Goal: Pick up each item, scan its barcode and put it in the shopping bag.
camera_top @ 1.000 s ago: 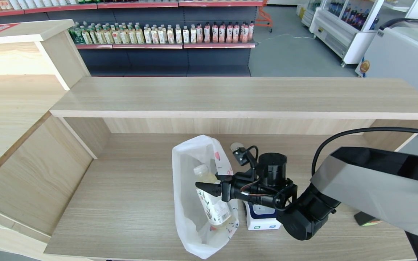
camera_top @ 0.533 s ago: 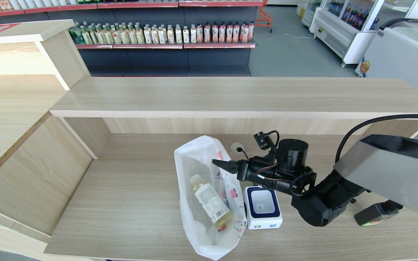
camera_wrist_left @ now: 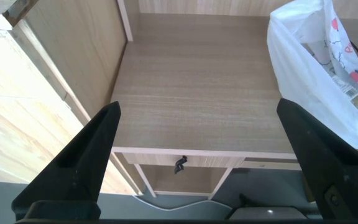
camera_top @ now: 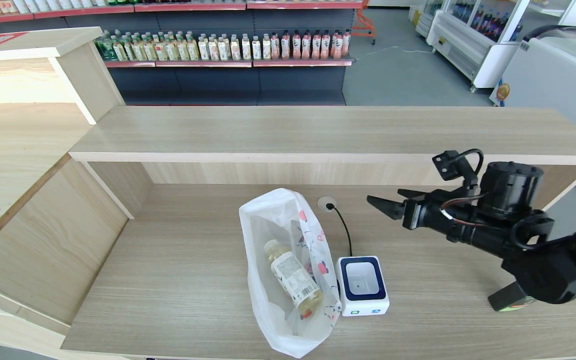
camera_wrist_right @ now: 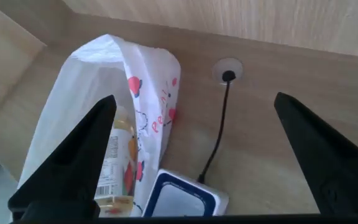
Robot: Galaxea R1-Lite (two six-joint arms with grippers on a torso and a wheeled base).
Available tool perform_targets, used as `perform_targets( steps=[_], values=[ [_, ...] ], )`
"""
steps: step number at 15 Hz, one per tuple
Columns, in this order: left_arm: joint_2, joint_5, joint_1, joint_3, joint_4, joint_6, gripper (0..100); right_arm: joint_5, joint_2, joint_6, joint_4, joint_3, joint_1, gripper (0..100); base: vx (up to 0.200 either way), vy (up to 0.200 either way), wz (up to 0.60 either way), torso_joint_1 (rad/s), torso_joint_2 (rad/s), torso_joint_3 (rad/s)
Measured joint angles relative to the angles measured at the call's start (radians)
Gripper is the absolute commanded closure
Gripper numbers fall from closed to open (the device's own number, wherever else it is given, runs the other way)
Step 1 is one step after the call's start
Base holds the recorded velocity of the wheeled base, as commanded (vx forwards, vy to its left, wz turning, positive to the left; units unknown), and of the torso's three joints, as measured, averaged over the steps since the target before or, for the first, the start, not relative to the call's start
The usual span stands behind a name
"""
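Well, the bottle [camera_top: 294,280] lies in the shopping bag [camera_top: 258,240], and the right fingers [camera_top: 385,206] hang apart, empty, up past the scanner [camera_top: 363,285] (left fingers [camera_wrist_left: 86,155] apart too). That floppy bag could sag shut, and the next item would slide off.

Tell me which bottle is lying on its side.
The bottle inside the shopping bag on the counter; the shelf bottles behind all stand upright.
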Motion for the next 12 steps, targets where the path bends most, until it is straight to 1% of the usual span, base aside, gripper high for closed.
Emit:
perform_targets(
  steps=[2,4,5,6,8,9,10,12],
  values=[
    [0.0,0.0,0.0,0.0,0.0,0.0,0,-0.047,-0.157,-0.084,0.031,0.137,-0.066,0,0.0,0.0,0.0,0.0,0.0,0.0],
    [0.0,0.0,0.0,0.0,0.0,0.0,0,-0.1,-0.332,-0.129,0.057,0.297,-0.134,0,0.0,0.0,0.0,0.0,0.0,0.0],
    [0.0,0.0,0.0,0.0,0.0,0.0,0,-0.118,-0.412,-0.146,0.074,0.372,-0.177,0,0.0,0.0,0.0,0.0,0.0,0.0],
    [0.0,0.0,0.0,0.0,0.0,0.0,0,-0.131,-0.492,-0.162,0.102,0.439,-0.246,0,0.0,0.0,0.0,0.0,0.0,0.0],
    [0.0,0.0,0.0,0.0,0.0,0.0,0,-0.144,-0.631,-0.18,0.198,0.523,-0.392,0,0.0,0.0,0.0,0.0,0.0,0.0],
    [0.0,0.0,0.0,0.0,0.0,0.0,0,-0.147,-0.7,-0.183,0.271,0.552,-0.446,0,0.0,0.0,0.0,0.0,0.0,0.0],
    [0.0,0.0,0.0,0.0,0.0,0.0,0,-0.15,-0.76,-0.185,0.333,0.568,-0.483,0,0.0,0.0,0.0,0.0,0.0,0.0],
    [0.0,0.0,0.0,0.0,0.0,0.0,0,-0.152,-0.872,-0.187,0.44,0.584,-0.527,0,0.0,0.0,0.0,0.0,0.0,0.0]
  ],
)
